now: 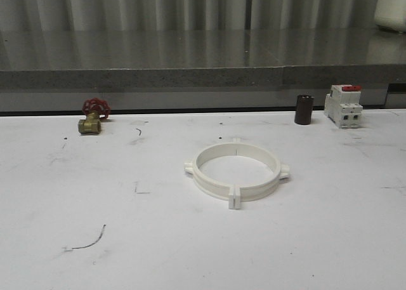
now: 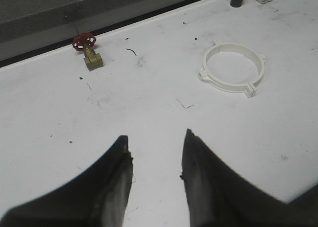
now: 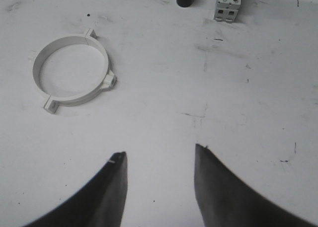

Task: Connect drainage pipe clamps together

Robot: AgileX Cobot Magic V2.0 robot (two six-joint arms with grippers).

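White plastic drainage pipe clamps (image 1: 236, 170) sit centre-frame on the worktop (image 1: 95, 195), already looking like one closed ring. Left end effector (image 2: 155, 157) sees them upper right, right end effector (image 3: 159, 175) upper left. Both gape wide, holding nothing, neither obviously nearer.

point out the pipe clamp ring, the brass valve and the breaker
pipe clamp ring (image 1: 206, 181), front view, on its white band at the near left.
brass valve (image 1: 89, 125), front view, on the brass body below the red handwheel.
breaker (image 1: 343, 109), front view, on the white front face below the red top.
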